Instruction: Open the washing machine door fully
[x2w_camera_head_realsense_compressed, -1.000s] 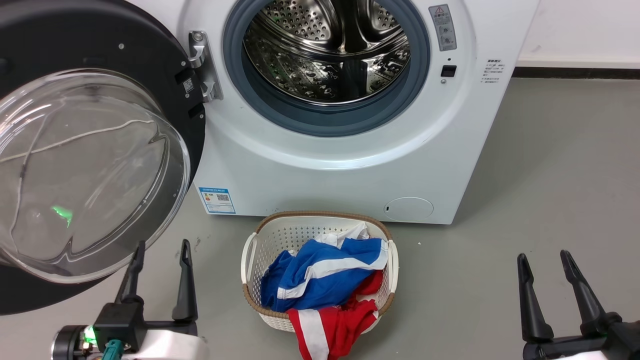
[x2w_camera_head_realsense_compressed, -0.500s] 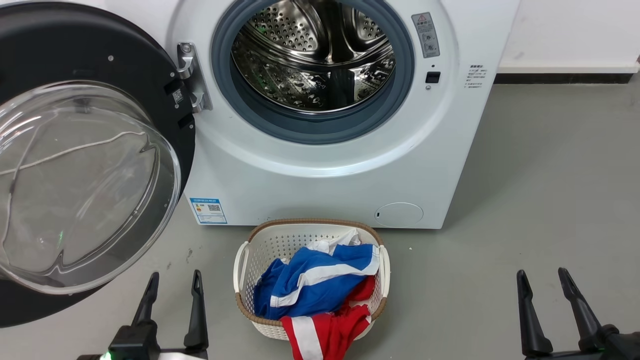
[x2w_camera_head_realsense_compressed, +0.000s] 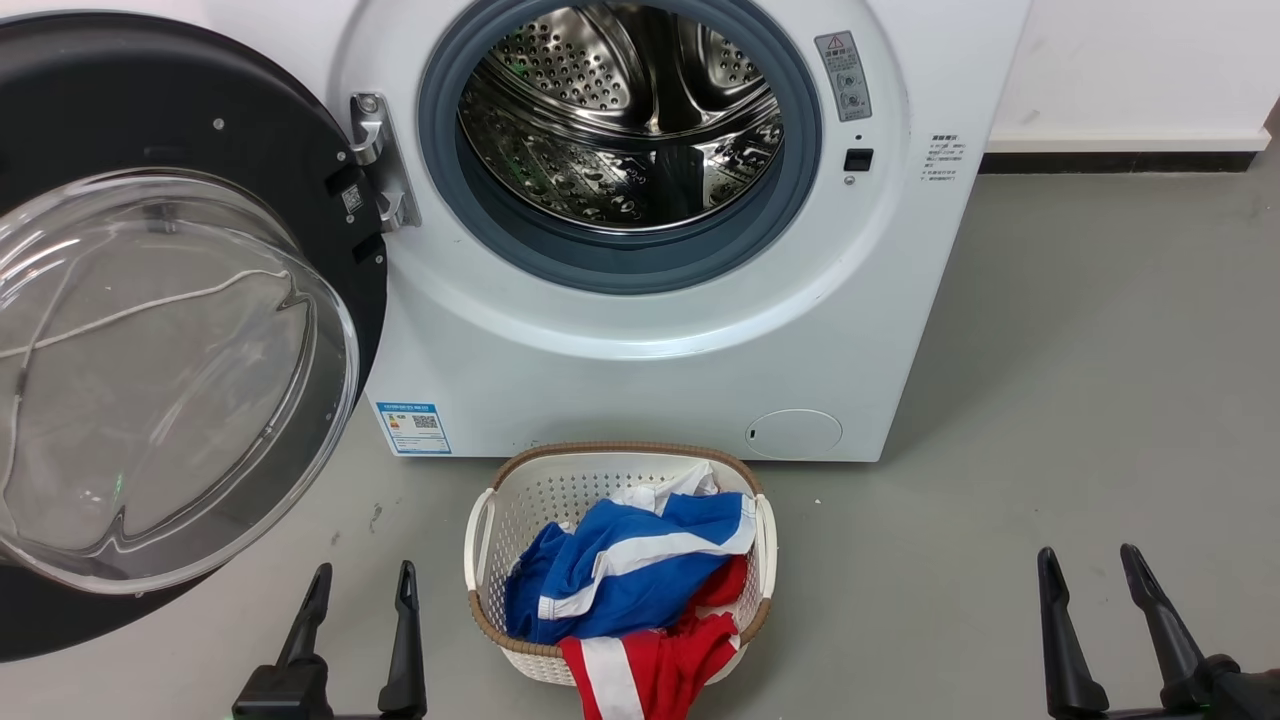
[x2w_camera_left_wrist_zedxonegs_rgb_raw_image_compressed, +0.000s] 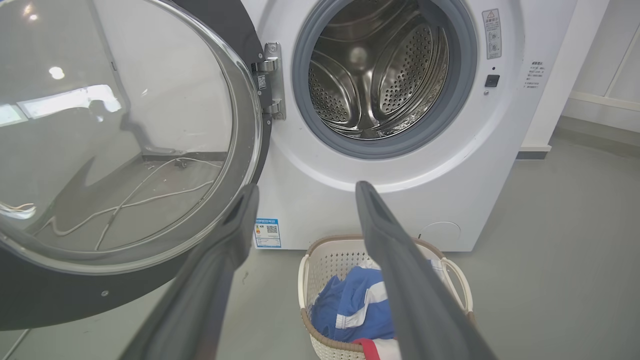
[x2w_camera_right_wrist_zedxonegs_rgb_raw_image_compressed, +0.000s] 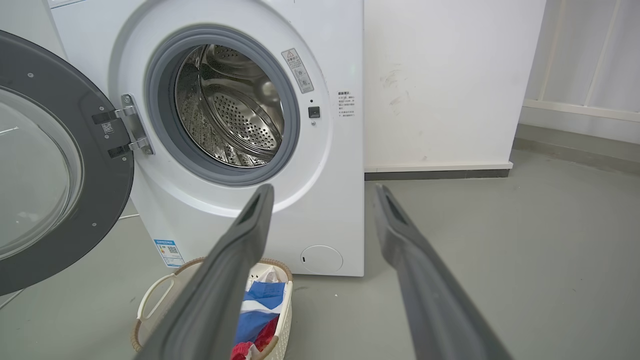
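Note:
The white washing machine (x2w_camera_head_realsense_compressed: 640, 350) stands ahead with its steel drum exposed. The washing machine door (x2w_camera_head_realsense_compressed: 150, 380), black-framed with a bulging clear glass bowl, is swung wide out to the left on its silver hinge (x2w_camera_head_realsense_compressed: 378, 160). It also shows in the left wrist view as the door (x2w_camera_left_wrist_zedxonegs_rgb_raw_image_compressed: 115, 145) and in the right wrist view as the door (x2w_camera_right_wrist_zedxonegs_rgb_raw_image_compressed: 45, 170). My left gripper (x2w_camera_head_realsense_compressed: 362, 578) is open low at the left, just below the door's lower edge, touching nothing. My right gripper (x2w_camera_head_realsense_compressed: 1090, 556) is open at the lower right, far from the machine.
A white laundry basket (x2w_camera_head_realsense_compressed: 500, 510) with blue, white and red clothes sits on the grey floor right before the machine, between my grippers. A white wall (x2w_camera_head_realsense_compressed: 1130, 70) with a dark baseboard runs behind on the right. A white cable shows through the door glass.
The camera has tilted, shifting the scene slightly left and down. My left gripper has drawn back and lower in the picture, away from the door's glass. The door stays wide open.

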